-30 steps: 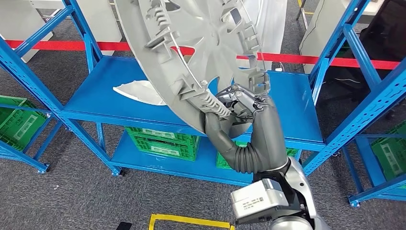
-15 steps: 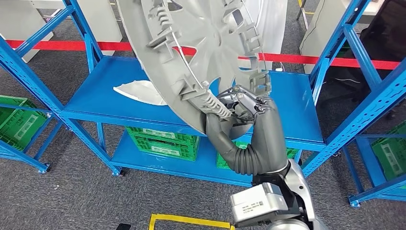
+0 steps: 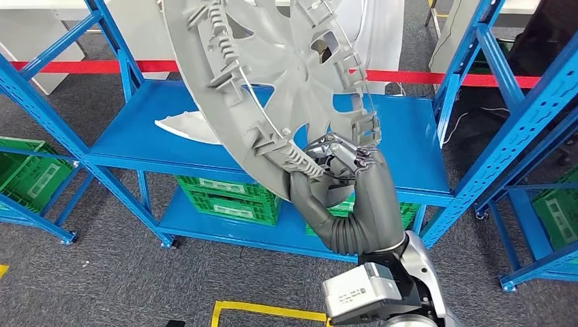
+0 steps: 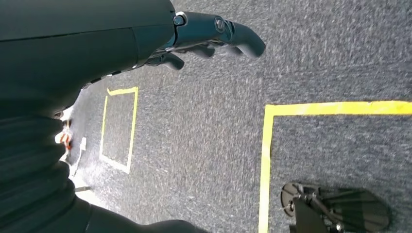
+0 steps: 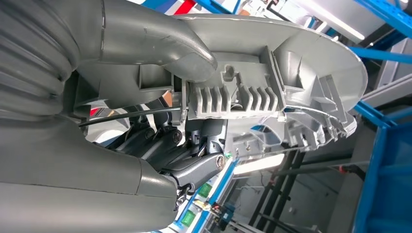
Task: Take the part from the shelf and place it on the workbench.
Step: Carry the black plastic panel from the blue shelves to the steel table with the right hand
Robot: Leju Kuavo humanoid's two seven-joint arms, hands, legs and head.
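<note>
The part is a large grey wheel cover (image 3: 272,75), held up in the air in front of the blue shelf (image 3: 409,143), its ribbed inner side facing me. My right hand (image 3: 334,167) grips its lower rim, thumb on one side and fingers on the other. In the right wrist view the thumb (image 5: 160,41) presses on the wheel cover's (image 5: 272,73) rim above a ribbed clip. My left hand (image 4: 214,39) hangs over the grey carpet with its fingers loosely curled and nothing in it.
A second pale part (image 3: 187,126) lies on the shelf's upper deck at the left. Green crates (image 3: 228,197) sit on the lower deck, and more (image 3: 20,170) on the neighbouring racks. Blue uprights (image 3: 525,109) flank the shelf. Yellow tape (image 3: 266,313) marks the floor near my feet.
The whole view has shifted slightly, with the shelf sliding left and a little up in the picture. My right hand keeps the same hold on the wheel cover.
</note>
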